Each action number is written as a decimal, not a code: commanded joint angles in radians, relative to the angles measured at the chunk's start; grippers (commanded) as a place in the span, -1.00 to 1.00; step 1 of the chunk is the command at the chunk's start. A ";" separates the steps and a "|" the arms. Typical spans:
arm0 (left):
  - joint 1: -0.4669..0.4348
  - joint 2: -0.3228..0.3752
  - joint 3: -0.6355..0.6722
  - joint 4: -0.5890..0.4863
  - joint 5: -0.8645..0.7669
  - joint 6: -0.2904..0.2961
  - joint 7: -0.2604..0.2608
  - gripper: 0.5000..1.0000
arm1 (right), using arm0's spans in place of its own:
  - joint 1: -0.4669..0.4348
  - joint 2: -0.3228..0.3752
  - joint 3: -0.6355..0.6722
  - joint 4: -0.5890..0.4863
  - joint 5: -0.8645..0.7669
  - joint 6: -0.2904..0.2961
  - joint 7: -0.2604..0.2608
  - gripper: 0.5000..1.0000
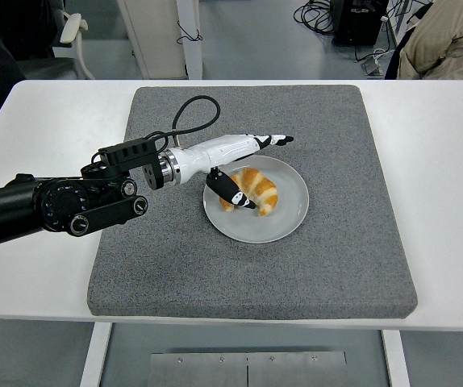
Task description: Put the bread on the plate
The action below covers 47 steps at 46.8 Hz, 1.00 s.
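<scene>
Table: broad white rectangular table (pixel 445 169), its near edge along the bottom.
Mat: square grey felt-like mat (pixel 248 274) lying on the table's middle.
Floor: smooth grey floor (pixel 256 40) beyond the table's far edge.
Cables: black tangled cables (pixel 316 14) on the floor, behind the table's far right.
Post: white upright post (pixel 188 36) behind the table's far edge.
</scene>
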 commanded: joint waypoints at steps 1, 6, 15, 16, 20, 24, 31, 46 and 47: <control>0.005 0.006 -0.035 -0.003 -0.057 -0.001 -0.002 0.88 | 0.001 0.000 0.000 0.000 0.000 0.000 0.000 1.00; 0.005 0.018 -0.054 -0.003 -0.156 -0.008 -0.002 0.88 | 0.001 0.000 0.000 0.000 0.000 0.000 0.000 1.00; 0.037 0.047 -0.109 0.001 -0.241 -0.006 -0.004 0.88 | 0.001 0.000 0.001 0.000 0.000 0.000 0.000 1.00; 0.043 0.047 -0.121 0.001 -0.251 -0.006 -0.004 0.88 | 0.001 0.000 0.001 0.000 0.000 0.000 0.000 1.00; 0.078 0.049 -0.181 0.003 -0.301 -0.006 -0.002 0.88 | 0.001 0.000 0.000 0.000 0.000 0.000 0.000 1.00; 0.109 0.049 -0.244 0.006 -0.343 -0.006 -0.002 0.88 | 0.001 0.000 0.000 0.000 0.000 0.000 0.000 1.00; 0.143 0.047 -0.337 0.007 -0.393 -0.003 0.005 0.88 | 0.001 0.000 0.000 0.000 0.000 0.000 0.000 1.00; 0.152 0.014 -0.442 0.101 -0.563 0.005 0.005 0.88 | 0.001 0.000 0.000 0.000 0.000 0.000 0.000 1.00; 0.152 0.003 -0.446 0.116 -0.578 0.005 0.002 0.88 | 0.000 0.000 0.000 0.000 0.000 0.000 0.000 1.00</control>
